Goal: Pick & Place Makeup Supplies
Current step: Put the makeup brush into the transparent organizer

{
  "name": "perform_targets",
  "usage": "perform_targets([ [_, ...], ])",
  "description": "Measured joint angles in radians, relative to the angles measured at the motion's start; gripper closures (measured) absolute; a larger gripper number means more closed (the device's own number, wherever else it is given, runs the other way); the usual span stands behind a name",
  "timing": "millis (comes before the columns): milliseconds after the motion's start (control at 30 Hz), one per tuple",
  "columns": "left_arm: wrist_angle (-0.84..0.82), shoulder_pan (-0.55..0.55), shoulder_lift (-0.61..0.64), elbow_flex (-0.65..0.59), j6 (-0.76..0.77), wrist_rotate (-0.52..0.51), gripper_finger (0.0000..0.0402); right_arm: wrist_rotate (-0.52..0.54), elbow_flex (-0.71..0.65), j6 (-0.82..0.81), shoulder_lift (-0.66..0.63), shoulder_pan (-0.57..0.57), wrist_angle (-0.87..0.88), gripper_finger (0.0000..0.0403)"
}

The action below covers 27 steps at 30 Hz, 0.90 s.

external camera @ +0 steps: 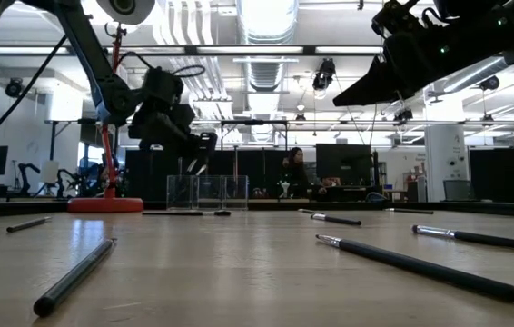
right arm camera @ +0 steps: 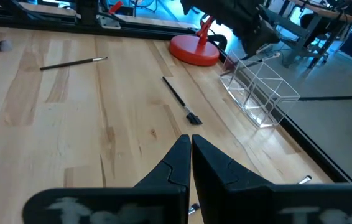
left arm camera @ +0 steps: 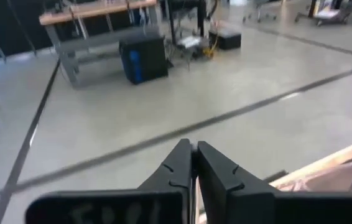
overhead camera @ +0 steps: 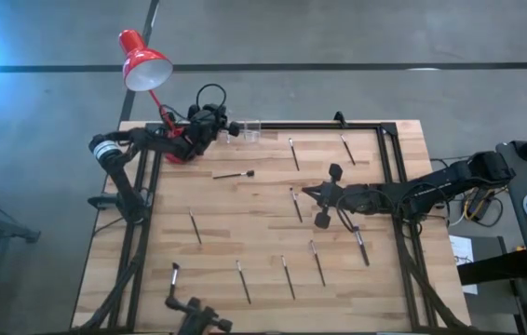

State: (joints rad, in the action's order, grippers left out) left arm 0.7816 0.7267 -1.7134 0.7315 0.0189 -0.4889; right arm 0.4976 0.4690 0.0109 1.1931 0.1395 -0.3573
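Observation:
Several thin makeup brushes lie flat on the wooden table, among them one (overhead camera: 234, 174) near the far left, one (overhead camera: 296, 205) at the middle and one (right arm camera: 177, 99) ahead of my right gripper. A clear box (overhead camera: 249, 130) stands at the far edge. My left gripper (overhead camera: 229, 128) hangs just left of the box and above it, its fingers (left arm camera: 182, 165) all but shut on a slim pale brush. My right gripper (overhead camera: 312, 194) hovers shut over the table's middle, with nothing in it. My left gripper has a thin pale handle (left arm camera: 194, 193) in the narrow slit between its two fingers. In the right wrist view a pale slim stick (right arm camera: 269, 54) juts from it above the clear box (right arm camera: 260, 87), clear of the table. Which part of the brush it has, I cannot tell.
A red desk lamp (overhead camera: 142, 60) leans over the far left corner, its round base (right arm camera: 194, 50) beside the box. Black frame rails (overhead camera: 389, 158) run along the far and right sides. A black clamp (overhead camera: 198, 316) sits at the far edge.

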Motion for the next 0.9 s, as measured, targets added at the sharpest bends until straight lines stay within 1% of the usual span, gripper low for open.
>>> perform_targets([
  [133, -0.1, 0.0, 0.006, 0.038, 0.004, 0.001, 0.0363, 0.0, 0.0, 0.0, 0.0, 0.0, 0.0, 0.0394],
  [267, -0.155, 0.0, 0.038, 0.05, 0.002, 0.008, 0.0355, -0.002, 0.0, -0.024, 0.0, 0.0, 0.004, 0.0394],
  [400, -0.228, -0.001, 0.096, 0.05, -0.009, 0.093, 0.0354, -0.009, 0.0, -0.037, 0.0, 0.0, 0.011, 0.0394],
  [533, -0.338, -0.015, 0.172, 0.047, -0.004, 0.123, 0.0357, -0.013, 0.0, -0.038, 0.0, 0.0, 0.027, 0.0394],
  [700, -0.401, -0.074, 0.288, -0.028, -0.017, 0.155, 0.0381, -0.039, -0.001, -0.038, 0.0, 0.0, 0.04, 0.0394],
  [800, -0.447, -0.135, 0.376, -0.089, -0.017, 0.16, 0.0398, -0.038, -0.001, -0.038, 0.0, 0.0, 0.04, 0.0394],
  [900, -0.524, -0.214, 0.466, -0.145, 0.004, 0.16, 0.0399, -0.038, -0.001, -0.038, 0.0, 0.0, 0.04, 0.0394],
])
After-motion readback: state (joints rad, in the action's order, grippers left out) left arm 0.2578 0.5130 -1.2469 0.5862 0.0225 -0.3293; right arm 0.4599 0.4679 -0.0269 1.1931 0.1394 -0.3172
